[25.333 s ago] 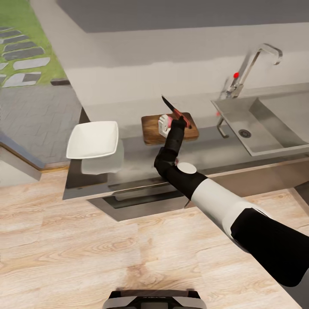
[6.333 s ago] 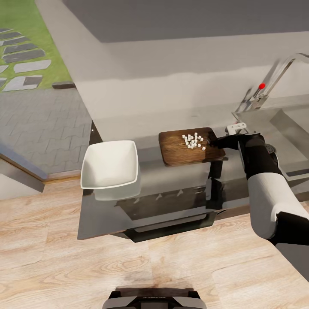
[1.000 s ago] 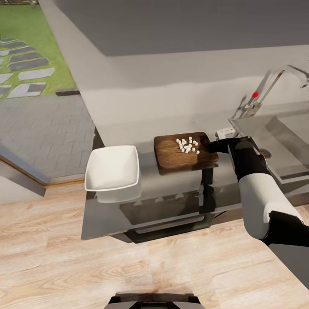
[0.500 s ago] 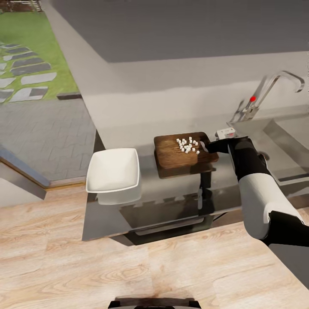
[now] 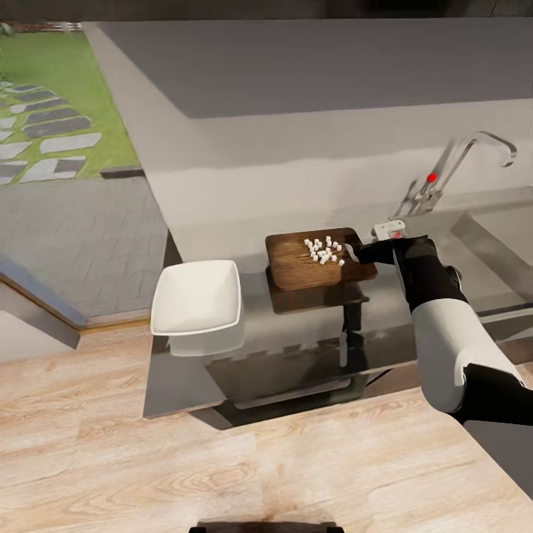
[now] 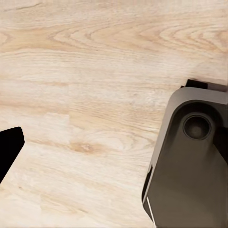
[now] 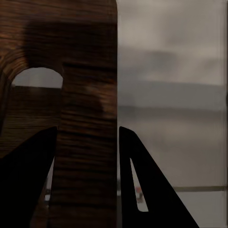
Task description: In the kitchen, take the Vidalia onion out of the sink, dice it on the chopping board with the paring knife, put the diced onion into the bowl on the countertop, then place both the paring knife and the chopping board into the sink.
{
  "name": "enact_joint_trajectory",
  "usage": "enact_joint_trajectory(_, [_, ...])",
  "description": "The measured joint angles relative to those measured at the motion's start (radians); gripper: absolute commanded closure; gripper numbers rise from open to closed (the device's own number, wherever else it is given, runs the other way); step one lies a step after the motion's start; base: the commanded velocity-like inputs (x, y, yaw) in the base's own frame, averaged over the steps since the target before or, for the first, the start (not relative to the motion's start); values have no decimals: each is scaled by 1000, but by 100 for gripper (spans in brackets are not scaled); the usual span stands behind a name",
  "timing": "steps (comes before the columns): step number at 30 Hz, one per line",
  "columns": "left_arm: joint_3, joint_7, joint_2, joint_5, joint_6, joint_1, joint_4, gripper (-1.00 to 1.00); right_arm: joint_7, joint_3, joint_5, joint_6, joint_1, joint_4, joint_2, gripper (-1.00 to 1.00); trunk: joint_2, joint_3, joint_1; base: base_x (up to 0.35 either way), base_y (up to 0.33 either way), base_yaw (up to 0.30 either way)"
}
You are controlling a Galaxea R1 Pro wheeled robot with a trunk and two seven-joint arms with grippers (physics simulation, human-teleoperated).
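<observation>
The brown chopping board [image 5: 296, 263] hangs a little above the grey countertop [image 5: 296, 348], roughly level, with a cluster of white diced onion [image 5: 324, 250] on top. My right gripper [image 5: 363, 254] is shut on the board's handle end, toward the sink [image 5: 481, 237]. In the right wrist view the board's edge [image 7: 85, 104] runs between my two dark fingers, beside the handle slot [image 7: 38, 78]. The white square bowl [image 5: 196, 296] sits on the countertop left of the board. One dark left fingertip [image 6: 9, 147] hangs over the wooden floor. The paring knife is out of view.
The chrome tap [image 5: 451, 163] with its red knob stands behind the sink. A pale wall runs behind the countertop. Light wooden floor [image 5: 111, 444] lies in front of the cabinets. The robot's grey base [image 6: 190, 161] shows in the left wrist view.
The camera has moved, so the countertop and bowl sit lower in the picture. The board stays in my right gripper and now stands clearly apart from its dark reflection on the countertop.
</observation>
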Motion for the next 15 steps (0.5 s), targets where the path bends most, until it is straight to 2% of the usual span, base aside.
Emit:
enact_joint_trajectory(7, [0,0,0,0,0,0,0,-100,1,0,0,0,0,0,0,100,0,10,0,0,0,0])
enact_joint_trajectory(15, [0,0,0,0,0,0,0,-100,1,2,2,20,0,0,0,100,0,11,0,0,0,0])
